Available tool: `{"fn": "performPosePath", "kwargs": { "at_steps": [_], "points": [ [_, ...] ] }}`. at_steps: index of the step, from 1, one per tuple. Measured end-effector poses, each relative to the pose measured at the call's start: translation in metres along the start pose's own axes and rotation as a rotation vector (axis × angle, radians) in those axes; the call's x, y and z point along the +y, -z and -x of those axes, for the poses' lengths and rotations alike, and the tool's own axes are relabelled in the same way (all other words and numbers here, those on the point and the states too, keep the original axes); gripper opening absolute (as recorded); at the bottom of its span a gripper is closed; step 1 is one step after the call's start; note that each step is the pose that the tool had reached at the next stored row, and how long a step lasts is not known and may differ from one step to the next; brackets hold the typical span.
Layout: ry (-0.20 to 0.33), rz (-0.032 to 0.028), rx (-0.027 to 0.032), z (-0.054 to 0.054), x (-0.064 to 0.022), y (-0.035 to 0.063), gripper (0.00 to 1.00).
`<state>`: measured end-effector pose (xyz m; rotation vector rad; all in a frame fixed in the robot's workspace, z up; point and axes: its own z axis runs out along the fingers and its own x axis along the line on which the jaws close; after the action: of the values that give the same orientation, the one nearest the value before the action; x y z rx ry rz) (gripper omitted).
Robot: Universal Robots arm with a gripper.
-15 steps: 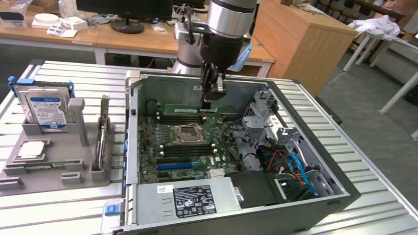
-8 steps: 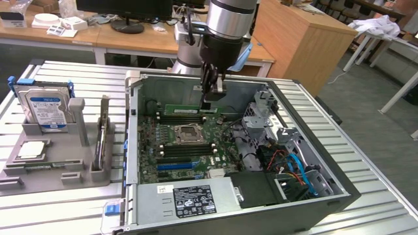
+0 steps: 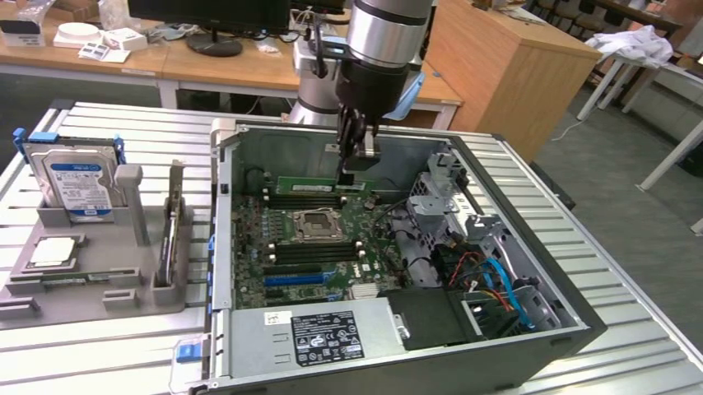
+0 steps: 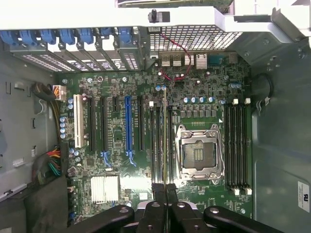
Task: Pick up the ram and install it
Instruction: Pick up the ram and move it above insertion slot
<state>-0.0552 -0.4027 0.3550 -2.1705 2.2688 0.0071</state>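
Ram (image 3: 308, 185): long thin green stick, edge-on, clamped between fingers (image 4: 158, 193).

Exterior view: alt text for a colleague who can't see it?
The tool, shut on the green ram, reaches down into the open computer case above the motherboard's memory slots. A tray at the exterior view's left holds a hard drive and a processor chip.

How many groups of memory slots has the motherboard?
2. One group lies between the processor socket and the case wall; the other between the socket and the expansion slots.
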Motion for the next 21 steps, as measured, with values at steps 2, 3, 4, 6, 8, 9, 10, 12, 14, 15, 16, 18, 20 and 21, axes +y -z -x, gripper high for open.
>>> {"fn": "performPosePath", "kwargs": {
  "at_steps": [2, 3, 4, 6, 8, 9, 10, 12, 14, 15, 16, 18, 20, 21],
  "points": [
    [0.0, 0.0, 0.0001, 0.0, 0.0, -0.0004, 0.12],
    [-0.001, 0.0, 0.0, 0.0, 0.0, -0.0006, 0.12],
    [-0.001, 0.0, 0.0, 0.0, 0.0, -0.0008, 0.12],
    [-0.001, 0.0, 0.0, 0.0, 0.0, -0.0012, 0.12],
    [-0.002, 0.0, 0.0, 0.0, 0.0, -0.0016, 0.12],
    [-0.002, 0.0, 0.0, 0.0, 0.0, -0.0018, 0.12],
    [-0.002, -0.0001, 0.0, 0.0, 0.0, -0.002, 0.12],
    [-0.003, -0.0001, 0.0, 0.0, 0.0, -0.0024, 0.12],
    [-0.003, -0.0001, 0.0, 0.0, 0.0, -0.0028, 0.12],
    [-0.003, 0.0, 0.0, 0.0, 0.0, -0.003, 0.12],
    [-0.003, -0.0001, 0.0, 0.0, 0.0, -0.0031, 0.12],
    [-0.004, 0.0, 0.0, 0.0, 0.0, -0.0035, 0.12],
    [-0.004, 0.0, 0.0, 0.0, 0.0, -0.0039, 0.12],
    [-0.005, 0.0, 0.0, 0.0, 0.0, -0.0044, 0.12]
  ]
}}
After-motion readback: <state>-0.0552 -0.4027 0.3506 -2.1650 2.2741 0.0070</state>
